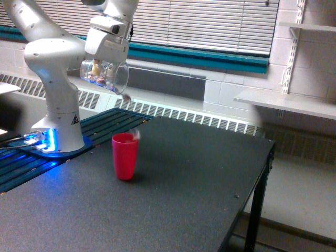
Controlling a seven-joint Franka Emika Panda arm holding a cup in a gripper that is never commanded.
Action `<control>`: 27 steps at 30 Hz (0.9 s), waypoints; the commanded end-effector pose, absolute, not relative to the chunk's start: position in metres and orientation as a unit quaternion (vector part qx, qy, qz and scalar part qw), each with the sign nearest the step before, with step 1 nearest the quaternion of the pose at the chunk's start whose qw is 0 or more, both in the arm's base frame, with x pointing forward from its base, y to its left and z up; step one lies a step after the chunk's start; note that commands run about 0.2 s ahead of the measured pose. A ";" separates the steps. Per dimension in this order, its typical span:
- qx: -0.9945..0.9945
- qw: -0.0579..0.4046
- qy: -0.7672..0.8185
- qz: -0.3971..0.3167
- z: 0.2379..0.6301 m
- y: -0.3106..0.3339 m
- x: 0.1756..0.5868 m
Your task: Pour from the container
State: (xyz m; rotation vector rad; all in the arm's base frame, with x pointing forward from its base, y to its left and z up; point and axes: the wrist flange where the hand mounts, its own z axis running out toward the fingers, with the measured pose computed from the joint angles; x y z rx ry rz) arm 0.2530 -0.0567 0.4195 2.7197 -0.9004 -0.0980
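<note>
Jaws clamped on the tipped container (104, 76), pieces falling, so I should tilt gently, mouth above the red cup (125, 156).

The claw (105, 62) is mostly hidden: its fingers sit behind the clear container (104, 76), so how far the jaws stand apart cannot be read. The pinkish pieces inside are too small to identify. A blurred speck (127, 97) at the container's 5 o'clock cannot be made out. The arm's upper links are cut off at 12 o'clock, and the desk (199, 178) runs off at 6 o'clock.
</note>
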 end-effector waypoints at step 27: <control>0.936 0.154 -0.312 -0.052 0.429 -0.064 0.243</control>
